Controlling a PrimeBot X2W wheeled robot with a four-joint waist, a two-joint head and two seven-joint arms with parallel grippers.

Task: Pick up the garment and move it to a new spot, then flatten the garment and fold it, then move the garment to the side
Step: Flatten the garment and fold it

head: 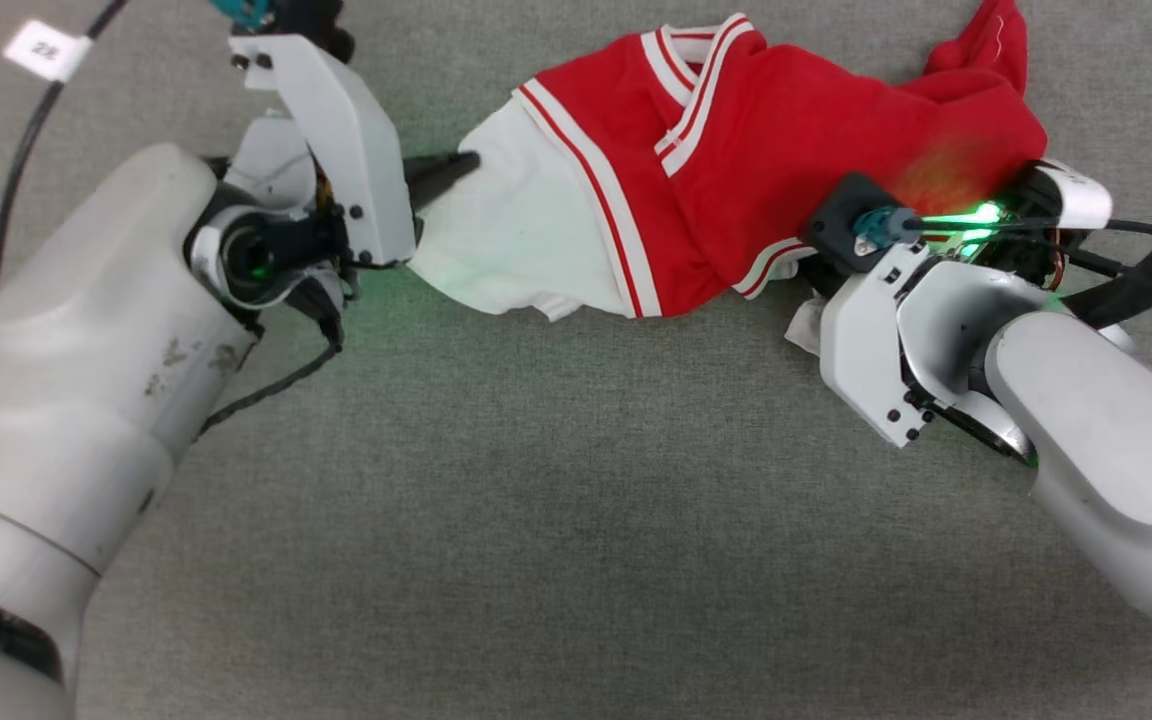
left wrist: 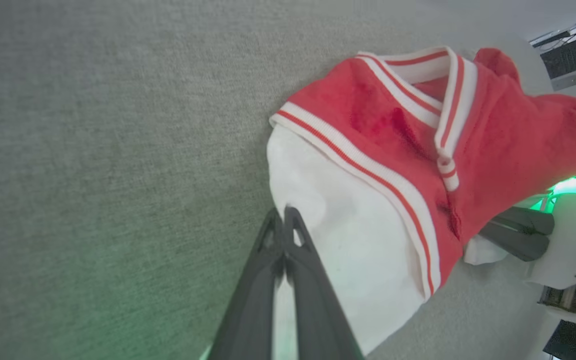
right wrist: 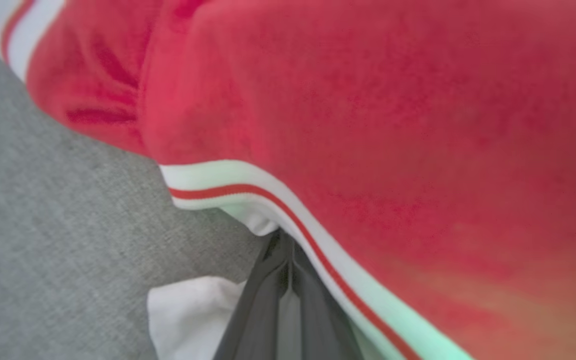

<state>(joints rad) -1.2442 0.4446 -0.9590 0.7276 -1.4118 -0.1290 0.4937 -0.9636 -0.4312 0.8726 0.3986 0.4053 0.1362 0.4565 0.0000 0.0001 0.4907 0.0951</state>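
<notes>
Soft, even overhead light, faint shadows, green glow on the grey mat (head: 376, 300) left of the garment (head: 786, 130), green lamp (head: 976, 213) flaring at the garment's right end, right wrist close-up blurred, left wrist view bowed at edges

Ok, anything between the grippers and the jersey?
Nothing visible. The left gripper is shut on the white sleeve of the jersey; the right gripper is shut on its cloth under the striped trim.
</notes>
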